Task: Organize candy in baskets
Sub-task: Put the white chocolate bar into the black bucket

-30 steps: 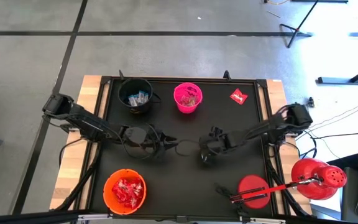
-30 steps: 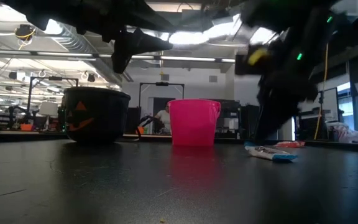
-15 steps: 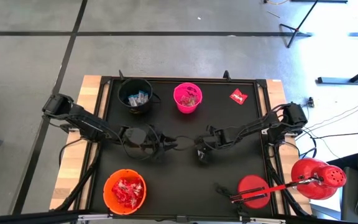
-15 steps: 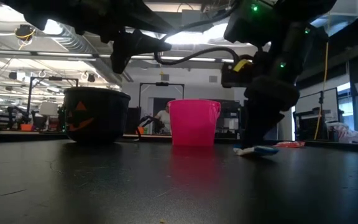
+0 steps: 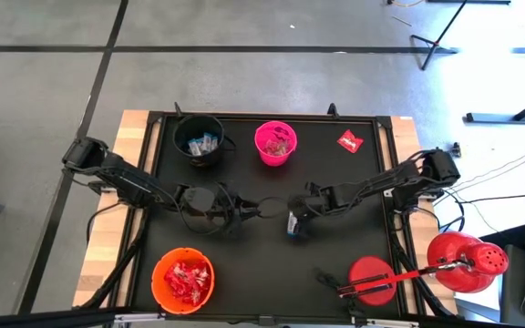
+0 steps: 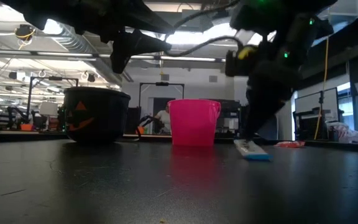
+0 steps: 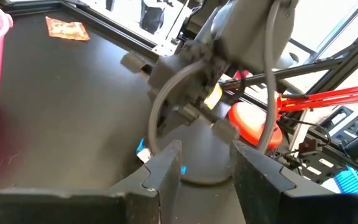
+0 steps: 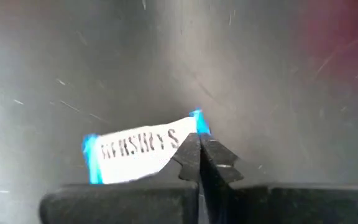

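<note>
Table top under right gripper: black, matt, finely scratched, faint sheen.
Candy bar pinched at its end by right gripper fingertips: white-and-blue wrapper, smooth, printed lettering.
Right gripper fingers: dark, matt plastic look.
Left gripper fingers: same dark matt finish.
Pink bucket beyond right gripper: smooth plastic, slightly glossy.
Black bucket: glossy plastic.
Red packet far from both grippers: shiny wrapper.
Table edge: pale wood.
</note>
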